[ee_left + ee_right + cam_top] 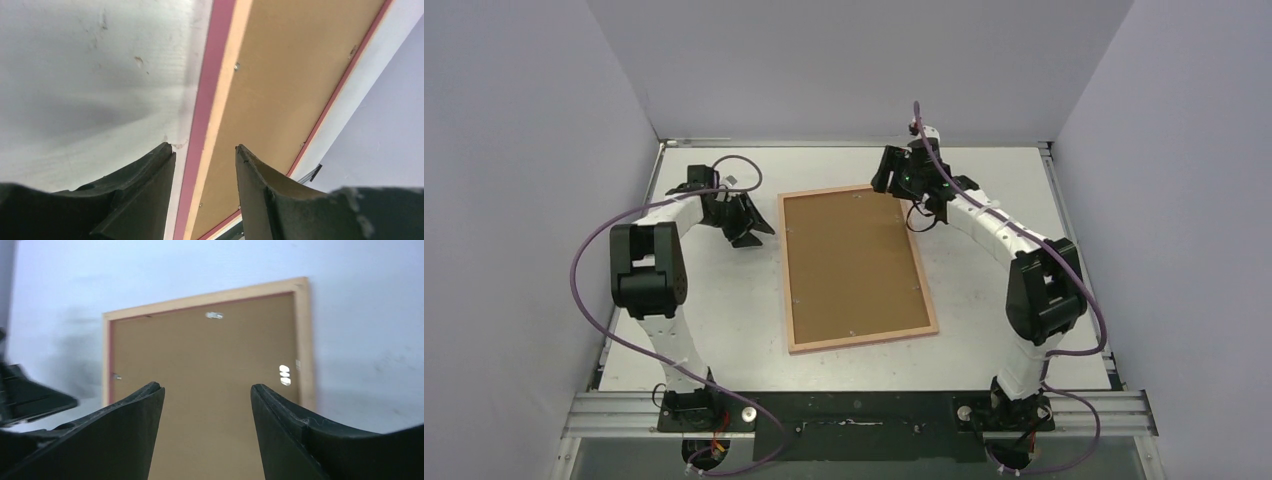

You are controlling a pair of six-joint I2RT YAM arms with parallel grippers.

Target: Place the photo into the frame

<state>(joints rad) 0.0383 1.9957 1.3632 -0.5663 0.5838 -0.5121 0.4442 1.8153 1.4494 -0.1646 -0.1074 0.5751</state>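
Top external: frame flat at table centre, back side up. Pale wood rim, pink outer edge, brown backing board seated inside, small metal tabs at inner rim. Left gripper just beside frame's left edge, jaws parted, empty. Right gripper at frame's far right corner, jaws wide, empty.

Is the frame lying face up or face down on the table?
Face down: the frame shows its pale wooden back, and the brown backing board sits inside it.
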